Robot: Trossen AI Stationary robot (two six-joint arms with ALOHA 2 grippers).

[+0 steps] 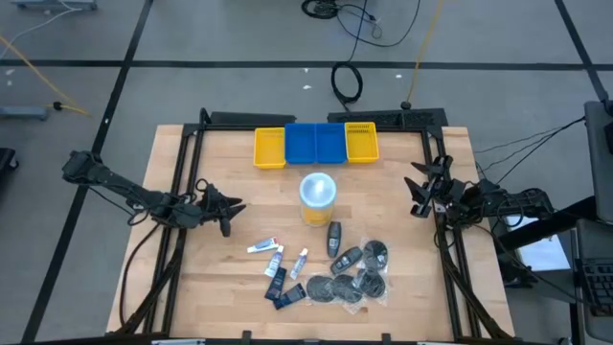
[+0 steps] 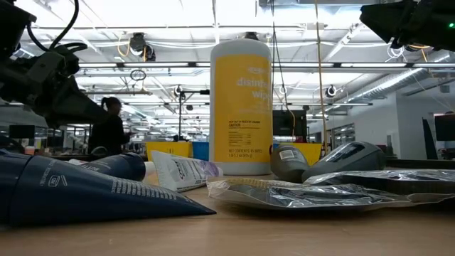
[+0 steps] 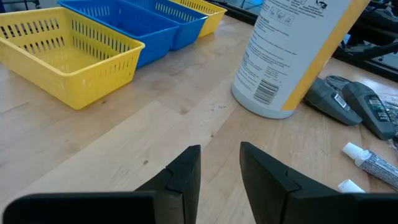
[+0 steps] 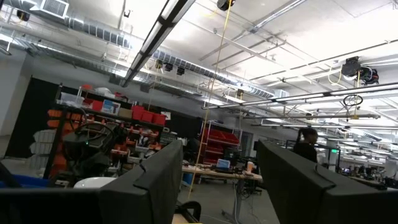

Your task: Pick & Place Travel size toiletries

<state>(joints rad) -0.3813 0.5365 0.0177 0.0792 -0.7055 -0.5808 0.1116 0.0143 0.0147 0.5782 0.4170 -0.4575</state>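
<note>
High view: toiletries (image 1: pixel 330 270) between, below both pincers.

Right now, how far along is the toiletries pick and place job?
Nothing looks done: the yellow and blue bins hold nothing visible. Nothing is in hand; the left gripper and right gripper are both open and empty. All the toiletries still lie on the table.

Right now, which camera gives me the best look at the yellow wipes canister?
The low view: the yellow canister stands upright and whole, label facing the camera. The high view shows its pale lid and part of its yellow body from above. The left wrist view catches its lower part, cropped. The right wrist view misses it.
</note>
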